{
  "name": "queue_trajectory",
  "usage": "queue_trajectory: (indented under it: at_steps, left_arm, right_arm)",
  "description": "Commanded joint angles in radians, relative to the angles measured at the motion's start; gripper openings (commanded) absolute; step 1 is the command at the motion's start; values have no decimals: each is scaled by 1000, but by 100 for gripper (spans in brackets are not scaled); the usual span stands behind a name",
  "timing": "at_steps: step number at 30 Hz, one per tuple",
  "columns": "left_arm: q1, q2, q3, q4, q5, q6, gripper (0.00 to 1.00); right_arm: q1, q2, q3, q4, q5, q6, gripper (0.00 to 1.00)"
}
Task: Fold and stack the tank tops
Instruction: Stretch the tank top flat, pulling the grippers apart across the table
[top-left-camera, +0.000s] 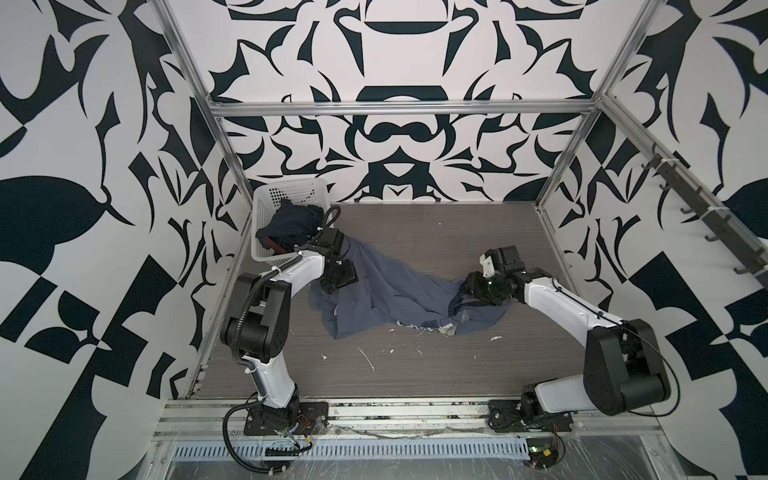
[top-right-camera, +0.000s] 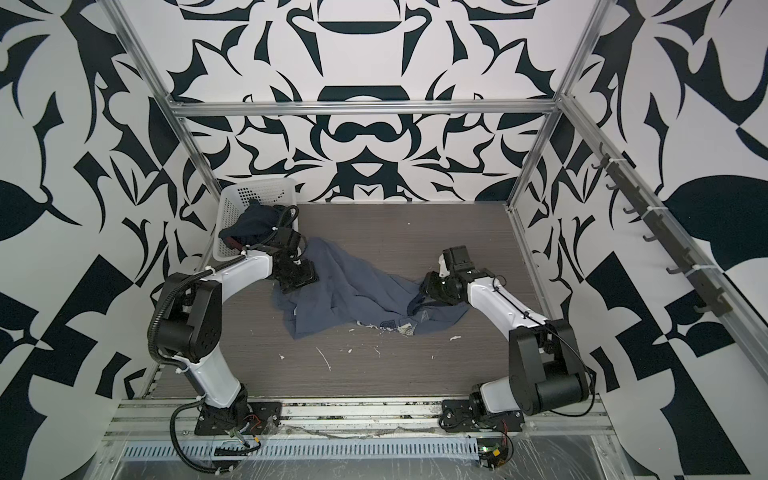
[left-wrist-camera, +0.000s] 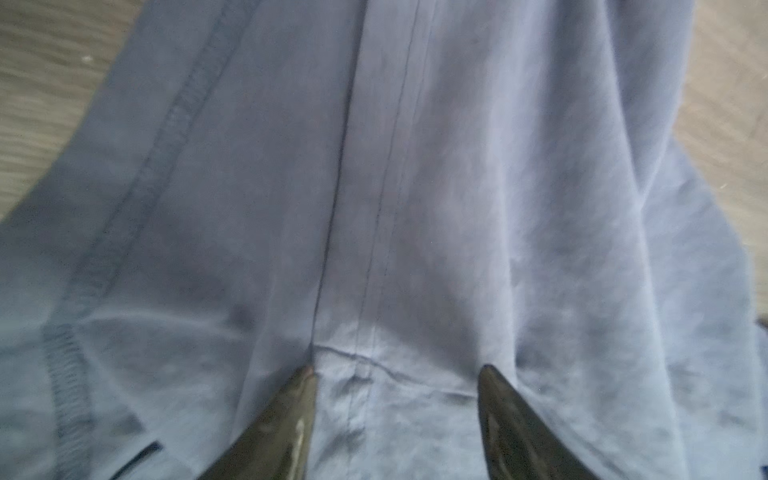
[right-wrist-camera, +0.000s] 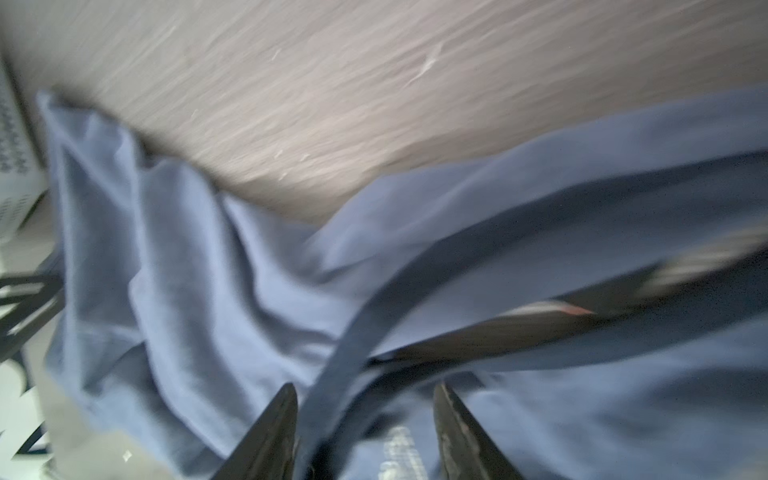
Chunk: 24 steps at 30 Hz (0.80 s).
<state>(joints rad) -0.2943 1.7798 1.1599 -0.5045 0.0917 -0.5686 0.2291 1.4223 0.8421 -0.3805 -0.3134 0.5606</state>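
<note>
Slate-blue tank top (top-left-camera: 374, 291): lies crumpled and unfolded mid-table, spread from just beside the basket at far left across to the right arm.
Navy tank top (top-left-camera: 291, 226): bunched inside the white perforated basket (top-left-camera: 266, 195) at the far left corner, with some red trim showing; not yet laid out.
Left gripper (left-wrist-camera: 397, 374): jaws apart, tips set down on the slate-blue cloth beside a stitched seam; nothing clamped.
Right gripper (right-wrist-camera: 365, 390): jaws apart, with the navy trim strap (right-wrist-camera: 374, 316) running between them, not pinched. This view is blurred.
Risk, strap: closing here would likely catch only the narrow trim, so the body would hang and twist rather than spread.
Risk, layers: the left tips sit on doubled cloth. A pinch may take one layer only, or both, and skew the fold.
Risk, basket: the left arm works close to the basket and could nudge it or drag the navy top out.
Risk, debris: white scraps (top-left-camera: 368, 359) on the table (top-left-camera: 415, 241) near the hem could be folded in.
</note>
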Motion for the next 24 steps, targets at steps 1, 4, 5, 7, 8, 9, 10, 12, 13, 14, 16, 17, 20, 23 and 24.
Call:
queue_trajectory:
  at_steps: [1,4,5,7,8,9,10,12,13,14,16,17,20,23,24]
  left_arm:
    - [11,19,-13,26,22,-7,62]
    - [12,14,-15,26,21,-5,62]
    - [13,13,-16,27,20,-5,62]
    - [13,14,-17,28,21,-5,63]
    - [12,13,-18,30,22,-7,63]
    - [12,13,-19,32,24,-8,64]
    - [13,13,-20,34,26,-10,64]
    - [12,11,-23,37,26,-12,64]
    - [13,9,-26,41,26,-14,64]
    - [12,5,-29,42,26,-14,64]
    - [13,-8,-40,51,29,-16,64]
    - [12,-19,-51,61,33,-18,64]
    - [13,-65,-82,91,47,-20,65]
    - [13,-110,-103,112,64,-24,67]
    - [13,-118,-106,114,68,-26,68]
  right_arm:
    - [61,2,-6,25,-53,65,55]
    - [123,-6,-14,-2,-34,74,56]
    - [135,-7,-18,-12,-25,77,56]
    - [149,-12,-34,-6,-24,88,56]
    - [155,-15,-41,3,-32,95,56]
    - [163,-17,-46,14,-39,102,55]
    - [173,-19,-46,17,-44,104,54]
    - [194,-19,-37,12,-46,105,49]
    - [200,-18,-33,12,-47,105,46]
    - [203,-19,-29,7,-48,104,42]
    - [202,-31,-20,-5,-39,93,28]
    - [202,-46,-12,-23,-20,81,23]
    - [197,-108,30,-85,54,39,11]
    - [146,-183,59,-149,103,-31,6]
    - [99,-206,55,-153,89,-47,6]
